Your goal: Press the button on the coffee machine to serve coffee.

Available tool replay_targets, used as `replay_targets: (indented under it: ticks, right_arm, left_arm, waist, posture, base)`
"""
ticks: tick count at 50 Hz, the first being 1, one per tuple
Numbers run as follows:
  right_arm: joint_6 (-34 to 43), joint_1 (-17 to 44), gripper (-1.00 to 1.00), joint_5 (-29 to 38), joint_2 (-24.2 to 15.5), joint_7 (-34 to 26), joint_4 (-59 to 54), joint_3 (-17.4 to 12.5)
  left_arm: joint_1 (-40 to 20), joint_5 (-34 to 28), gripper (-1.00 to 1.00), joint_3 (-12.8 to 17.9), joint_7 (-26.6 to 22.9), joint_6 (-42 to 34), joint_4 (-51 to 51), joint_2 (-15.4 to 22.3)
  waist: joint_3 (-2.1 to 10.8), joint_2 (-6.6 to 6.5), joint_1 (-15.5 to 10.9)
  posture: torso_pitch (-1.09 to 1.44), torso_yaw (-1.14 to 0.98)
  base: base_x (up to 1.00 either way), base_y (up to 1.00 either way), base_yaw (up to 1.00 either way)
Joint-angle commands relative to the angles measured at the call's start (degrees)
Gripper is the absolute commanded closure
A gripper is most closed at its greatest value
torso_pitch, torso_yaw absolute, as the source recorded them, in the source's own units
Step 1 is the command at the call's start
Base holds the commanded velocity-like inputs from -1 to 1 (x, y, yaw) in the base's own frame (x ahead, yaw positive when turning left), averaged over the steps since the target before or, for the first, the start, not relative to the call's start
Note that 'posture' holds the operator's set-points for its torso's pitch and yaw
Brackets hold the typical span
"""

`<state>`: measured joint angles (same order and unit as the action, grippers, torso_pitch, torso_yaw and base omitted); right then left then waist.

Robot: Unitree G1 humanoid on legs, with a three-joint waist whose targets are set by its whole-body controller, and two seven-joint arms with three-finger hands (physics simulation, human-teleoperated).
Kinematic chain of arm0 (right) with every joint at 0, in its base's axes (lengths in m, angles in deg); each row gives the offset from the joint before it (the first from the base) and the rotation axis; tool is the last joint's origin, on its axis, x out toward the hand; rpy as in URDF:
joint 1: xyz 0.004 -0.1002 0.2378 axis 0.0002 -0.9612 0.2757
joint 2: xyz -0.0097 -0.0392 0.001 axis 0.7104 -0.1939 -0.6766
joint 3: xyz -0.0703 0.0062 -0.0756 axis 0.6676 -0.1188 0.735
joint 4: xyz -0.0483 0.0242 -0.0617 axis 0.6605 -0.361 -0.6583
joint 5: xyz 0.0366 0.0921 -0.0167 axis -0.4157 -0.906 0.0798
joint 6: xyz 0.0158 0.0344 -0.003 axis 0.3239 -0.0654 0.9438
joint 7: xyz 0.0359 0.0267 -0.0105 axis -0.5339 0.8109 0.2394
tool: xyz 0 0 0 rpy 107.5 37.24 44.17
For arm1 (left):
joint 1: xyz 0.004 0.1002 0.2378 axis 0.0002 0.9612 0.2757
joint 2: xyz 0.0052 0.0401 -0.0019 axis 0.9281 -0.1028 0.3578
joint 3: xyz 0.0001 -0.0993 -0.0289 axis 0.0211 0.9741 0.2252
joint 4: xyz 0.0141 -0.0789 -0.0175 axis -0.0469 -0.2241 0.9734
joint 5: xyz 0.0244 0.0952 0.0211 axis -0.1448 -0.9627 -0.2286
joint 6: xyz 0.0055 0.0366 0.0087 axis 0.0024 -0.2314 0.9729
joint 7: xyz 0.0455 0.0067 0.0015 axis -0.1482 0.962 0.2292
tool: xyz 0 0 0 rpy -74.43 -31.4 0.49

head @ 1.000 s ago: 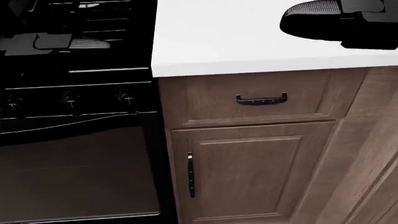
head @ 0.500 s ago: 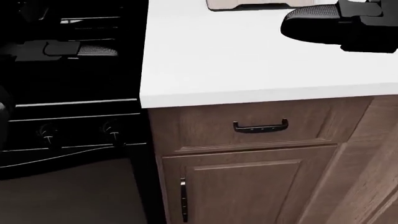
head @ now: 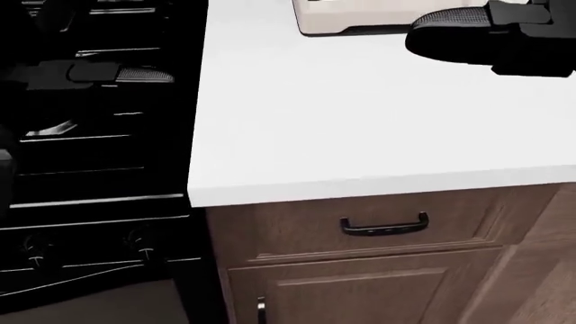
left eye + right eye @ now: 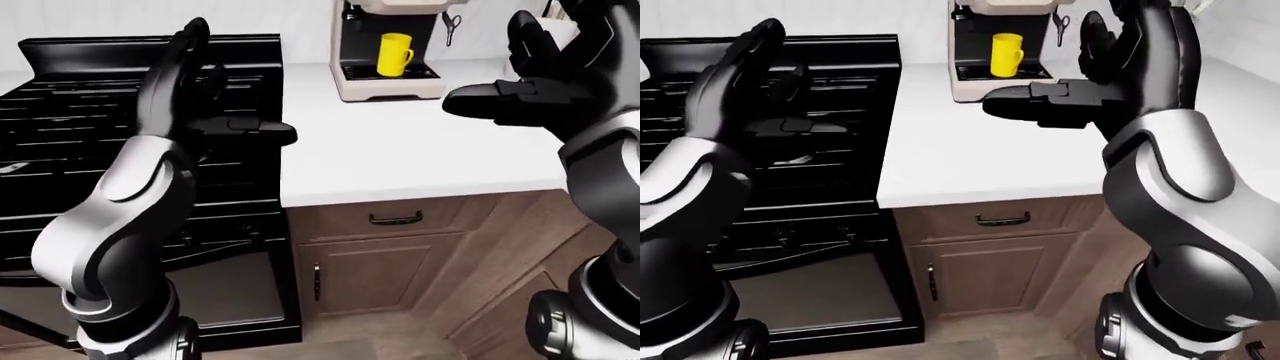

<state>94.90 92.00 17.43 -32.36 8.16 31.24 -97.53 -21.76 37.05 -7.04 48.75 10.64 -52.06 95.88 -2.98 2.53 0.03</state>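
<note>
The coffee machine (image 4: pixel 385 46) stands at the top of the left-eye view on the white counter (image 4: pixel 400 157), with a yellow mug (image 4: pixel 394 54) on its drip tray. Its base shows at the top of the head view (image 3: pixel 356 20). Its button is cut off above the frame. My right hand (image 4: pixel 545 79) is open, raised over the counter to the right of the machine and apart from it. My left hand (image 4: pixel 195 90) is open, raised over the black stove (image 4: pixel 80 135).
Below the counter is a wooden drawer with a dark handle (image 3: pixel 384 227) and a cabinet door (image 4: pixel 365 274). The stove has knobs (image 3: pixel 140 244) and an oven door (image 4: pixel 225 289). Scissors (image 4: pixel 452 24) hang on the wall right of the machine.
The whole head view has shifted: counter edge and drawer handle now sit lower and more counter shows, so the camera has moved. The coffee machine's base shows more at the top.
</note>
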Motion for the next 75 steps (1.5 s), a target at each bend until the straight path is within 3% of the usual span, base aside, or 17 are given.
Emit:
replay_targets:
  ticks: [1, 5, 8, 18, 20, 22, 23, 25, 32, 35, 36, 38, 40, 44, 48, 56, 75]
  right_arm:
    - [-1.85, 1.97, -1.0, -0.27, -0.56, -0.28, 1.23, -0.4]
    - [-1.72, 2.04, -1.0, -0.62, -0.65, 0.01, 1.29, -0.42]
    - [-2.1, 1.73, -1.0, -0.5, -0.69, -0.16, 1.25, -0.32]
    - [-2.37, 1.49, -1.0, -0.31, -0.56, -0.16, 1.22, -0.12]
    - [-2.24, 1.59, -1.0, -0.37, -0.58, -0.11, 1.26, -0.17]
    - [-2.13, 1.71, -1.0, -0.47, -0.58, -0.06, 1.21, -0.24]
    - [-2.08, 1.77, -1.0, -0.6, -0.49, 0.0, 1.25, -0.18]
    - [-2.18, 1.67, -1.0, -0.6, -0.5, -0.01, 1.26, -0.17]
    - [-2.26, 1.64, -1.0, -0.8, -0.6, 0.09, 1.24, -0.2]
    - [-2.04, 1.81, -1.0, -1.08, -0.65, 0.33, 1.29, -0.35]
    - [-2.06, 1.8, -1.0, -1.1, -0.67, 0.37, 1.27, -0.35]
    - [-2.17, 1.75, -1.0, -1.04, -0.67, 0.4, 1.25, -0.2]
    - [-2.16, 1.74, -1.0, -1.13, -0.67, 0.46, 1.31, -0.17]
    - [-2.07, 1.87, -1.0, -1.35, -0.7, 0.53, 1.15, -0.19]
    - [-1.92, 1.93, -1.0, -1.73, -0.74, 0.76, 1.27, -0.35]
    - [-2.75, 1.83, -1.0, -1.59, -0.65, 0.74, 1.22, -0.1]
    - [-3.46, 1.5, -1.0, -0.64, -0.48, 0.37, 1.24, 0.29]
  left_arm:
    - [-1.95, -0.61, -1.0, 1.58, 0.39, 2.32, 1.64, 0.95]
    - [-2.08, -0.39, -1.0, 1.7, 0.61, 2.03, 1.88, 0.97]
    - [-2.31, -0.13, -1.0, 1.8, 0.88, 1.73, 2.06, 1.01]
    - [-2.14, 0.17, -1.0, 1.78, 1.0, 2.08, 1.93, 1.21]
    - [-2.29, 0.42, -1.0, 1.9, 1.21, 1.74, 2.17, 1.2]
    - [-2.49, 0.69, -1.0, 1.93, 1.49, 1.43, 2.34, 1.19]
    - [-2.29, 0.57, -1.0, 1.77, 1.37, 1.75, 2.22, 1.26]
    - [-2.03, 0.28, -1.0, 1.62, 1.17, 2.3, 1.87, 1.34]
    - [-2.23, 0.54, -1.0, 1.71, 1.35, 2.1, 2.0, 1.38]
    - [-2.15, 0.51, -1.0, 1.61, 1.35, 2.17, 2.08, 1.35]
    - [-2.2, 0.55, -1.0, 1.64, 1.41, 2.06, 2.13, 1.32]
    - [-2.26, 0.63, -1.0, 1.77, 1.41, 1.99, 2.17, 1.38]
    - [-2.47, 0.89, -1.0, 1.94, 1.64, 1.6, 2.37, 1.42]
    - [-2.57, 1.06, -1.0, 1.97, 1.77, 1.59, 2.33, 1.52]
    - [-2.72, 1.36, -1.0, 2.07, 2.06, 1.27, 2.58, 1.56]
    - [-2.66, 1.57, -1.0, 1.97, 2.23, 1.5, 2.46, 1.7]
    - [-2.59, 1.81, -1.0, 1.96, 2.54, 2.0, 2.11, 1.8]
  waist:
    - [1.42, 0.06, -0.39]
    - [0.64, -2.25, -0.09]
    - [1.65, -6.41, 0.51]
    - [1.0, -2.6, -0.67]
    - [1.17, -0.77, -0.98]
    - [2.16, 2.86, -1.15]
    - [1.46, 0.31, -0.59]
    - [1.24, 1.38, -0.62]
    - [0.68, -2.4, -0.07]
    - [1.93, -6.83, 0.48]
    - [1.69, -5.02, -0.07]
    - [1.48, -5.84, -0.08]
    - [2.25, -4.87, -0.35]
    - [1.43, -2.96, -0.5]
    - [1.08, 1.14, -1.47]
    - [0.98, -1.68, -0.99]
    - [0.73, -1.58, -0.64]
  posture:
    - [0.0, 0.0]
    - [0.0, 0.0]
    - [0.0, 0.0]
    - [0.0, 0.0]
    - [0.0, 0.0]
    - [0.0, 0.0]
    - [0.0, 0.0]
    - [0.0, 0.0]
    - [0.0, 0.0]
    - [0.0, 0.0]
    - [0.0, 0.0]
    - [0.0, 0.0]
    - [0.0, 0.0]
    - [0.0, 0.0]
    - [0.0, 0.0]
    - [0.0, 0.0]
    - [0.0, 0.0]
  base:
    - [0.17, 0.0, 0.0]
    - [0.17, 0.0, 0.0]
    - [0.17, 0.0, 0.0]
    - [0.17, 0.0, 0.0]
    - [0.18, 0.0, 0.0]
    - [0.17, 0.0, 0.0]
    - [0.16, 0.0, 0.0]
    - [0.16, 0.0, 0.0]
    - [0.15, 0.0, 0.0]
    - [0.14, 0.0, 0.0]
    - [0.12, 0.0, 0.0]
    - [0.09, 0.0, 0.0]
    - [0.08, 0.0, 0.0]
    - [0.09, 0.0, 0.0]
    - [0.04, 0.0, 0.0]
    - [0.0, -0.02, 0.0]
    - [0.01, 0.0, 0.0]
